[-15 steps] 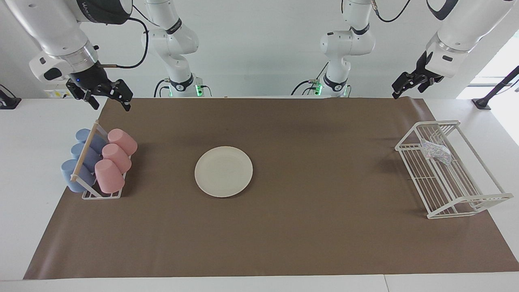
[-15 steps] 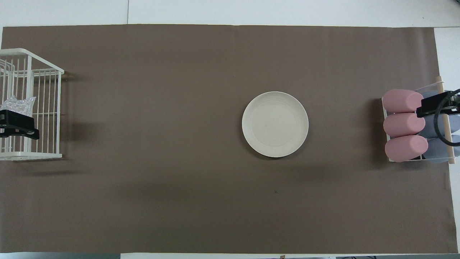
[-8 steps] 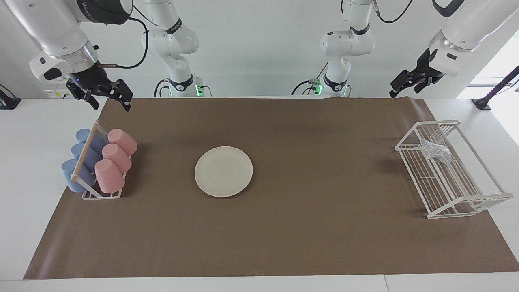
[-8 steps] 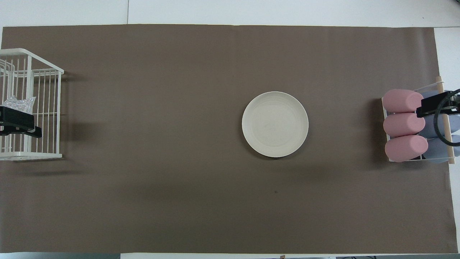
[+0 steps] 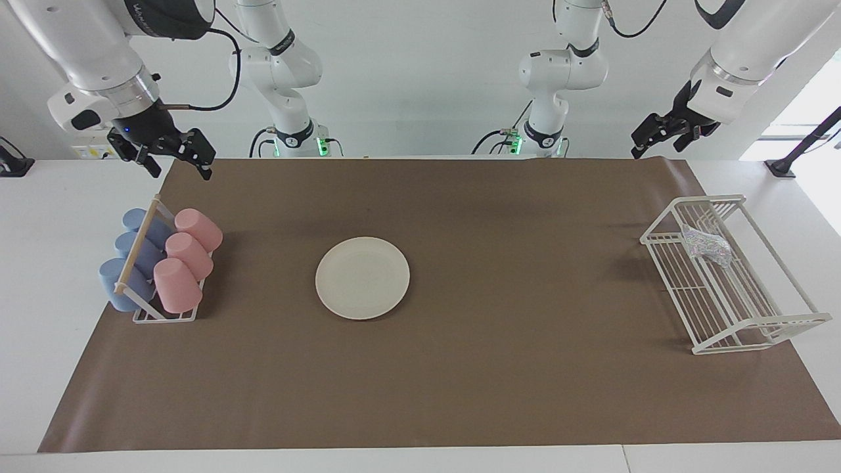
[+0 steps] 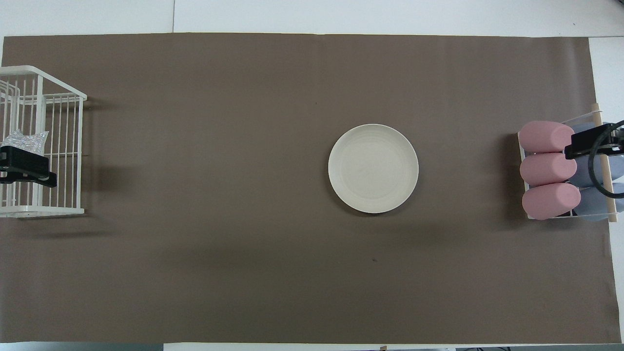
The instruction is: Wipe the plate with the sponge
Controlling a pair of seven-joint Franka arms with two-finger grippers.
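The cream-white plate (image 5: 362,278) (image 6: 373,168) lies flat on the brown mat (image 5: 499,368), somewhat toward the right arm's end. The silvery-grey sponge (image 5: 706,244) (image 6: 27,139) rests in the white wire rack (image 5: 762,325) (image 6: 63,209) at the left arm's end. My left gripper (image 5: 656,150) hangs open and empty, high in the air. From above, one of its fingers (image 6: 27,167) covers part of the rack right beside the sponge. My right gripper (image 5: 182,172) is open and empty, raised over the cup holder.
A holder with pink cups (image 5: 187,259) (image 6: 548,168) and blue cups (image 5: 128,263) on their sides stands at the right arm's end. Bare white table (image 5: 39,263) borders the mat on three sides.
The left gripper has shifted a little above the rack. The right arm, plate and sponge have not moved.
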